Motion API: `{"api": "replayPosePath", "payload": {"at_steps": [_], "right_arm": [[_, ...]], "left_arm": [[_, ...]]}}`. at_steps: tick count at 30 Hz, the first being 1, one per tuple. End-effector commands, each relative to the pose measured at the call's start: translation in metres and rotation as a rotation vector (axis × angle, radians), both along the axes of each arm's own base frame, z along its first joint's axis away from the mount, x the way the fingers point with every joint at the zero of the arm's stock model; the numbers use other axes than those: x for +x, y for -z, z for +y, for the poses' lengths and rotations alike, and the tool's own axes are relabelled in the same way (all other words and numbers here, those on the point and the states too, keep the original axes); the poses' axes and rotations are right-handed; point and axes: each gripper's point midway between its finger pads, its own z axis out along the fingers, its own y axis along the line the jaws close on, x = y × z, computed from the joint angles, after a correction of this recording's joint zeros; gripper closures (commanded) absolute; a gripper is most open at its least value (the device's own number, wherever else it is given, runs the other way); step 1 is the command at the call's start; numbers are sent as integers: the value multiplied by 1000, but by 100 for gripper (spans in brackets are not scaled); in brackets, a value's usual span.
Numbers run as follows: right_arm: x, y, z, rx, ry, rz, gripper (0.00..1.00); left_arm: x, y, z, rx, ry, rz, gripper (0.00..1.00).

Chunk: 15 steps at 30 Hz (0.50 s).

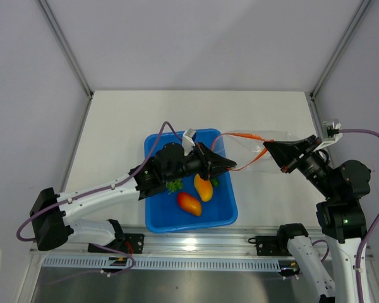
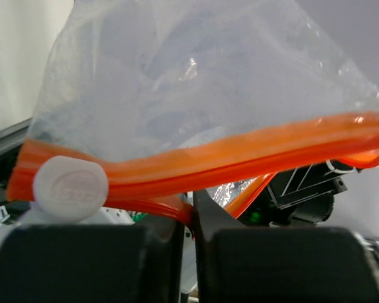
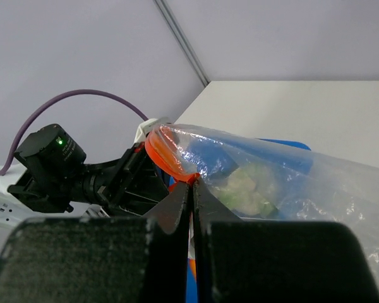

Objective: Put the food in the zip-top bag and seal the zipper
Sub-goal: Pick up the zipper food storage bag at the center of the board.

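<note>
The clear zip-top bag (image 1: 281,134) hangs between my two grippers, right of the blue tray (image 1: 155,218). My left gripper (image 1: 232,165) is shut on one lip of the orange zipper (image 1: 243,135); in the left wrist view (image 2: 192,214) the strip (image 2: 240,154) runs across, with a white slider (image 2: 69,187) at its left end. My right gripper (image 1: 267,149) is shut on the zipper too, as the right wrist view (image 3: 191,183) shows. A white-green cauliflower (image 3: 246,188) lies in the tray. An orange-yellow fruit (image 1: 203,187), a red-orange fruit (image 1: 188,203) and leafy greens (image 1: 174,185) lie in the tray.
The left arm reaches across the tray and covers its left and back part. White walls with metal posts close in the table at the back and sides. A metal rail (image 1: 177,262) runs along the near edge.
</note>
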Motion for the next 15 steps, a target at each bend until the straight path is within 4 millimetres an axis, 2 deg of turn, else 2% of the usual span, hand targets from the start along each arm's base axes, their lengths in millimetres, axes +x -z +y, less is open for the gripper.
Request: {"api": "replayPosePath", "payload": {"at_steps": [1,2,3,4,5,6,7,8,9,10,11,12,13,15], "right_arm": [[-2,1,2,-2,-13,25,100],[0,4,2,-9,-12,43,100],[2,13,2,-18,-11,90,98],[6,16,2,-24,-7,121,93],[10,21,1,-33,2,147,89],[10,32,0,-46,7,205,82],[15,33,0,-56,8,234,80],[14,36,1,-70,2,250,78],[13,42,0,-79,3,289,68],[11,36,-1,-84,6,288,63],[12,37,-1,-92,7,301,59],[11,35,-2,-110,9,298,51],[7,39,-4,-127,10,326,47],[6,31,-7,-172,17,307,39]], "left_arm": [[-1,-22,0,-41,27,-79,94],[0,-19,2,-27,25,-82,100],[0,-16,4,-11,32,-89,100],[0,-16,5,9,40,-129,99],[3,-8,9,51,39,-136,99],[3,-8,11,86,57,-185,100],[5,-12,13,106,57,-213,99],[8,2,18,178,60,-206,99],[9,-3,20,204,60,-238,99],[12,-6,22,249,69,-300,99],[13,-1,25,292,69,-315,100],[15,3,31,359,70,-347,99],[17,0,32,381,70,-366,100],[17,5,38,444,84,-396,99]]}}
